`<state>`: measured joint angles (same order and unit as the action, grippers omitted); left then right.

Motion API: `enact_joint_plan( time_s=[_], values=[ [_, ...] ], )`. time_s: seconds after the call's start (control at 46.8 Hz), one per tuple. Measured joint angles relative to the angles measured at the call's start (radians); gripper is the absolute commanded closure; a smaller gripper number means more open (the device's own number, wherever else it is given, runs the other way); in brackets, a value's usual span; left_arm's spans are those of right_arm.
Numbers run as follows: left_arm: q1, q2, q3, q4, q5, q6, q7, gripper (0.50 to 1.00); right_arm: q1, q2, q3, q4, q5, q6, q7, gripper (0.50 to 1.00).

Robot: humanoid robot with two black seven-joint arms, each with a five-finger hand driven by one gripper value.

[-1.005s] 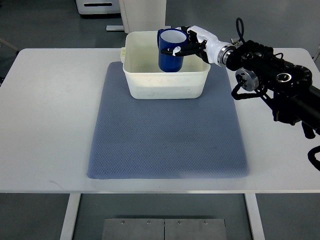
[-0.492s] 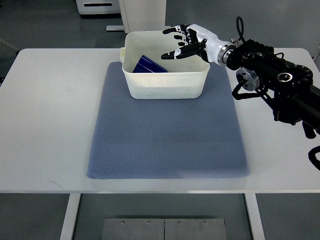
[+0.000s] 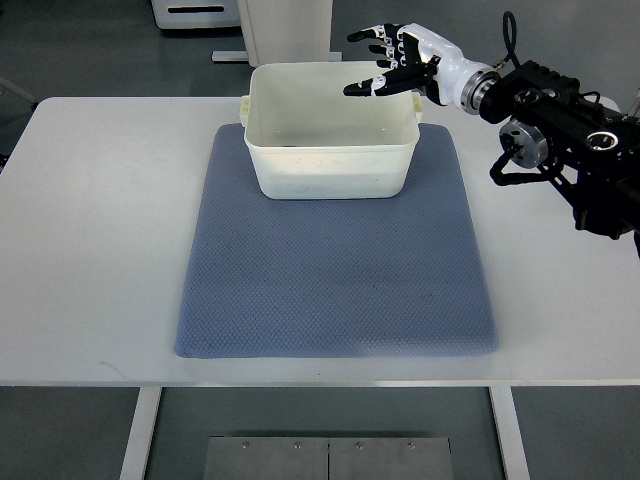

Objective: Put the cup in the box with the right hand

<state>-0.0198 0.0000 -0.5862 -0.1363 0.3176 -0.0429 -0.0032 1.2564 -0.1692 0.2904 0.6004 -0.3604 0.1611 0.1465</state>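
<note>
The cream plastic box [image 3: 330,178] stands at the far end of the blue-grey mat [image 3: 335,285]. Almost nothing of the blue cup shows: only a thin dark sliver [image 3: 291,147] lies low inside the box behind its near wall. My right hand [image 3: 385,62] hovers over the box's far right corner, raised above the rim. Its fingers are spread and hold nothing. The black right arm [image 3: 560,130] comes in from the right edge. The left arm is out of view.
The mat lies on a white table [image 3: 100,230]. Beyond the table's far edge stands a white pillar or cabinet [image 3: 285,30]. A metal plate [image 3: 330,458] sits on the floor below the near edge.
One second ago the hand held the blue cup over the box. It let go, the cup tipped and dropped inside, and the hand has since lifted up and back to the right.
</note>
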Motion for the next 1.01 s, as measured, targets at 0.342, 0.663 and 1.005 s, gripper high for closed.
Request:
enact_joint_plan(
  time_s=[0.342, 0.663, 1.005],
  values=[
    [0.0, 0.0, 0.0, 0.0, 0.0, 0.0, 0.0, 0.5, -0.047, -0.088, 0.043, 0.0, 0.18, -0.001, 0.033, 0.5],
    [0.0, 0.0, 0.0, 0.0, 0.0, 0.0, 0.0, 0.5, -0.144, -0.13, 0.142, 0.0, 0.304, -0.001, 0.034, 0.5],
    [0.0, 0.0, 0.0, 0.0, 0.001, 0.0, 0.0, 0.5, -0.247, -0.133, 0.253, -0.001, 0.359, -0.001, 0.033, 0.5]
  ],
)
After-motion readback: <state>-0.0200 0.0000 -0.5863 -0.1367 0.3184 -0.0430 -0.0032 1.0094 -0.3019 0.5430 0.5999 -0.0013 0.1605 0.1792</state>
